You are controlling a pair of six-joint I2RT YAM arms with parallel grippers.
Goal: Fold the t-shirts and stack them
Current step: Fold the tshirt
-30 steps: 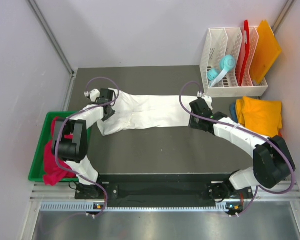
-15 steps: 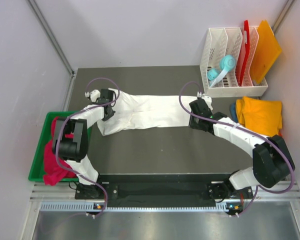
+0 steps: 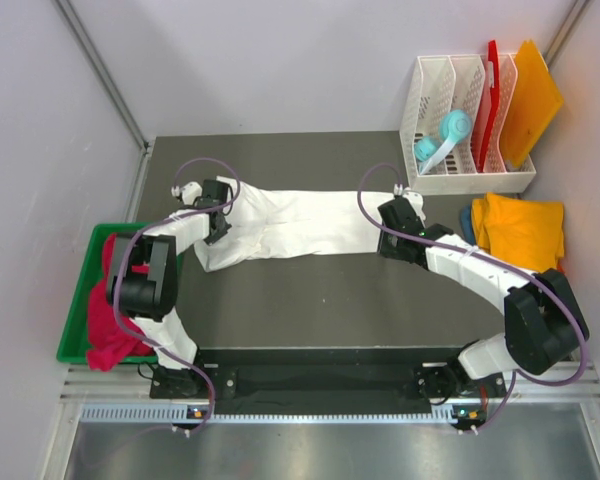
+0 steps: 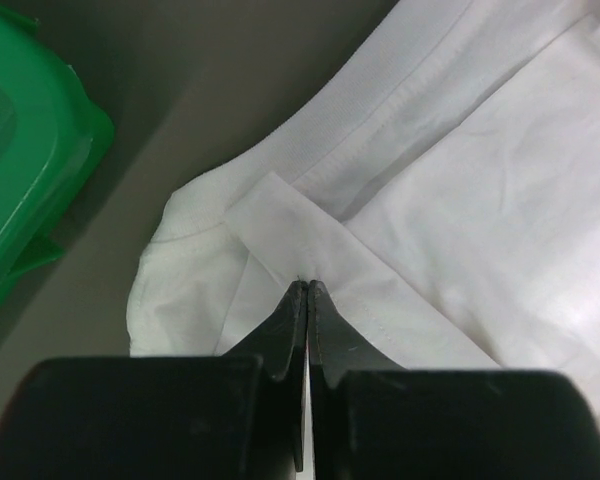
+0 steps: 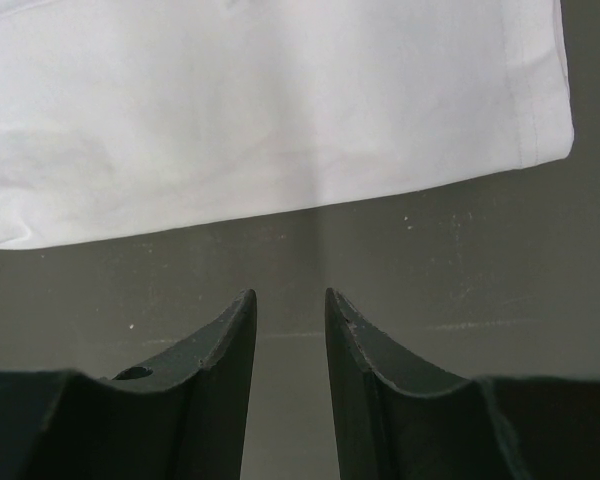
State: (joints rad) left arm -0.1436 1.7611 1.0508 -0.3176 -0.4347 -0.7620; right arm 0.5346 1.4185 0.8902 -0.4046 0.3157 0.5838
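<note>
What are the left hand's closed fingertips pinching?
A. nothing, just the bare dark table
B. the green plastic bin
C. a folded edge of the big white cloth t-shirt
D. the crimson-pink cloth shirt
C: the left hand is shut on a fold of the white cloth t-shirt, with the green plastic bin off to one side.

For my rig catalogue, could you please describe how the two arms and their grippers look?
Both the left arm and right arm have white links between bulky black joints. A thin mauve cable loops along each. The left gripper and right gripper have black, tapering fingers. No markings are visible.
</note>
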